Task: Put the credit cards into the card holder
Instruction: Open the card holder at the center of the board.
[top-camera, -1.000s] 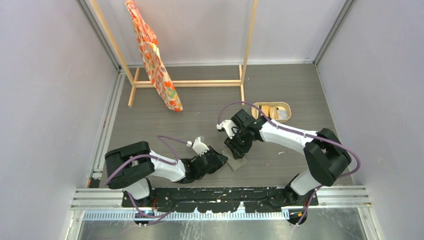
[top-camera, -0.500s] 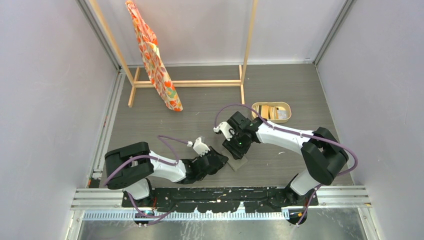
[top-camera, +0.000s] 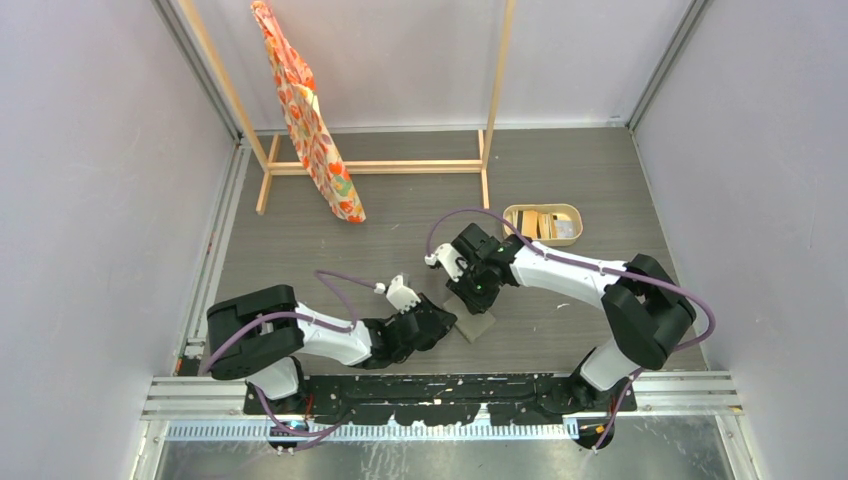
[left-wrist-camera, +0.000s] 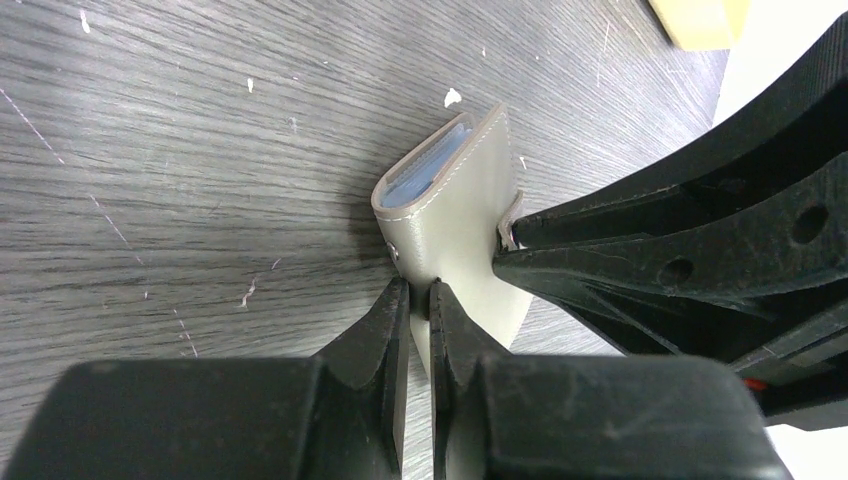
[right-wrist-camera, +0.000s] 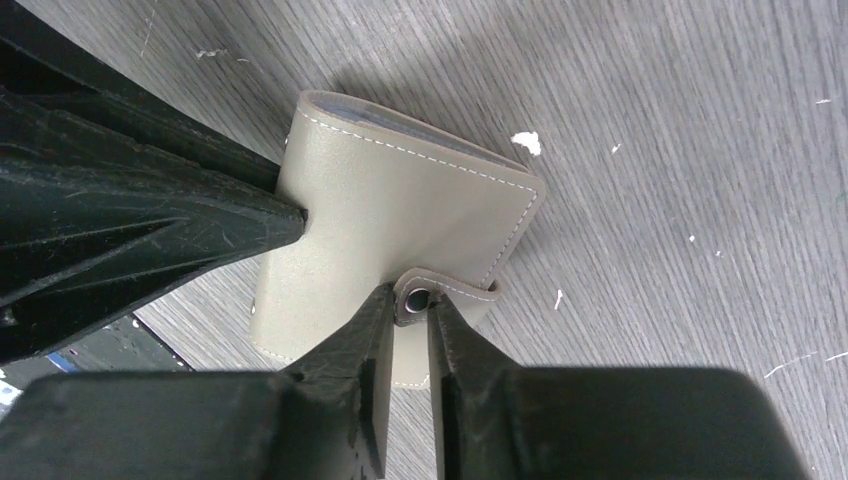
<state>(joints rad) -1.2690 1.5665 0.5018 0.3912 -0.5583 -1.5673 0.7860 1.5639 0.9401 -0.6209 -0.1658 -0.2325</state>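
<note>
Card holder (right-wrist-camera: 400, 200): lay folded and flat on the grey table (top-camera: 400, 240), between the two grippers, with pale blue inner leaves showing at one open end.
Left gripper (left-wrist-camera: 418, 305): its jaws were pressed almost together, pinching one edge of the card holder's cover, with only that thin edge between the fingers.
Right gripper (right-wrist-camera: 412, 300): its fingers were drawn in on the small snap tab (right-wrist-camera: 440, 292), one on each side of the metal stud. The tab was folded over the cover's edge onto its broad face.
Holder against tools: the grippers came in on adjoining sides, and both touched the holder. The cover's broad face lay bare between the tips.
Credit cards (top-camera: 540, 222): seemingly tan-gold pieces in the oval beige tray (top-camera: 575, 212), well apart from the holder, beyond the right arm. They were too small in the overhead view to count.
</note>
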